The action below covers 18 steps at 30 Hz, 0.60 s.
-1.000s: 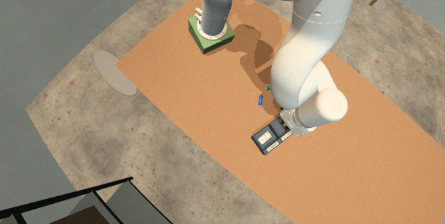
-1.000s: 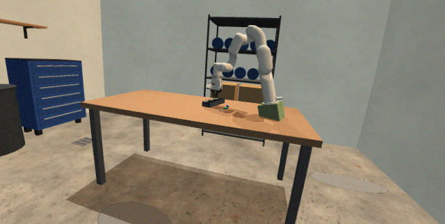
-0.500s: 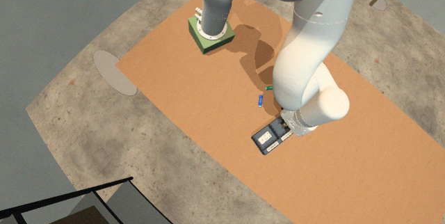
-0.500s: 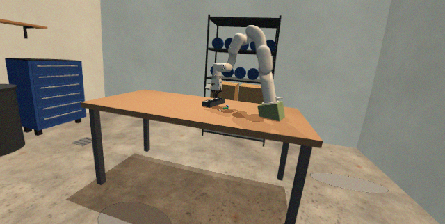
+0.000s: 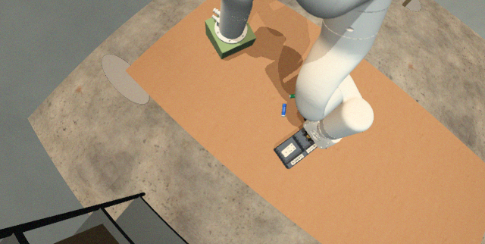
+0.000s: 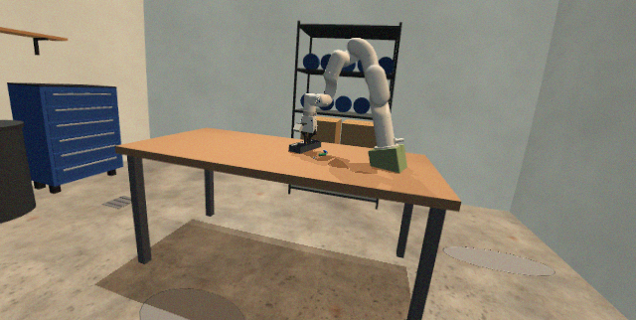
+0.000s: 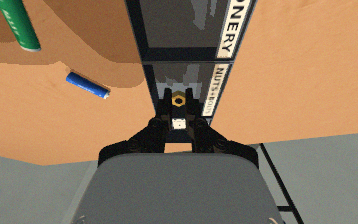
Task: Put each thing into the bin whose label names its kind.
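Observation:
My gripper (image 7: 178, 97) (image 5: 308, 135) is shut on a small brass hex nut (image 7: 178, 101) and holds it over the bin labelled nuts and bolts (image 7: 166, 80) (image 5: 306, 140). That bin stands joined to a second dark bin (image 7: 180, 22) (image 5: 291, 154), whose label reads as stationery; a white thing lies in a third bin, on the other side of the nuts and bolts bin, in the overhead view. A blue cylinder (image 7: 87, 85) (image 5: 283, 109) lies on the table left of the bins. A green cylinder (image 7: 17, 24) (image 5: 292, 95) lies farther off, partly hidden by the arm. In the side view the gripper (image 6: 305, 137) hangs just above the bins (image 6: 304, 147).
The arm's green base block (image 5: 229, 39) (image 6: 388, 158) stands at the table's far end. The bins stand near the long table edge (image 5: 242, 177). A black shelf rack (image 6: 348, 29) stands behind the table.

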Each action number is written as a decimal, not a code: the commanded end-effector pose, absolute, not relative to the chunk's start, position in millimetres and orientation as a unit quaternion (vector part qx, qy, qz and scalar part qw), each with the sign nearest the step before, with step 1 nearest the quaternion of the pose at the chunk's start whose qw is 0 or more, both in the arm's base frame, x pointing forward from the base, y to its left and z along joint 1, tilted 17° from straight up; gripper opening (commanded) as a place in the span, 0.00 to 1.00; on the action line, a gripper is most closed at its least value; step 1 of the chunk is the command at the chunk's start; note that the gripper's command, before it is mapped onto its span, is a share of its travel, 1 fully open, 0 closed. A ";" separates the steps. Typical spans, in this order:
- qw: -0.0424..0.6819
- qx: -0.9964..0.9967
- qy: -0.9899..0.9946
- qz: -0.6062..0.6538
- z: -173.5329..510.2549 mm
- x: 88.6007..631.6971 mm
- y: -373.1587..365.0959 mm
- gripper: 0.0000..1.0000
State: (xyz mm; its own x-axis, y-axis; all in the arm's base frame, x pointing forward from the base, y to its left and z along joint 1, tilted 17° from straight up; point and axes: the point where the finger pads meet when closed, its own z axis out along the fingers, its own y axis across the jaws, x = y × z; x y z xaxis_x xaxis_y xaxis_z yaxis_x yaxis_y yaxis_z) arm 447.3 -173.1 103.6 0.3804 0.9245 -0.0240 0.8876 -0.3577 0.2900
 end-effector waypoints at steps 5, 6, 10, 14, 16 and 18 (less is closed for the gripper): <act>0.129 0.820 0.552 0.074 89.1 453.4 -175.6 0.00; 0.129 0.820 0.552 0.074 87.2 453.9 -175.9 0.00; 0.129 0.820 0.552 0.074 84.9 454.7 -176.1 0.00; 0.129 0.820 0.552 0.074 85.0 454.9 -176.1 0.00; 0.129 0.820 0.552 0.074 85.0 455.0 -176.1 0.00; 0.129 0.820 0.552 0.074 85.0 455.0 -176.1 0.00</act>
State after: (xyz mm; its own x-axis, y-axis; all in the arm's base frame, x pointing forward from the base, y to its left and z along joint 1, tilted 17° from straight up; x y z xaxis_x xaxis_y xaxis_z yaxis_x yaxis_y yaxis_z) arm 453.5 -175.7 84.1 0.3801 0.9247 -0.0230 0.8876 -0.3576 0.2905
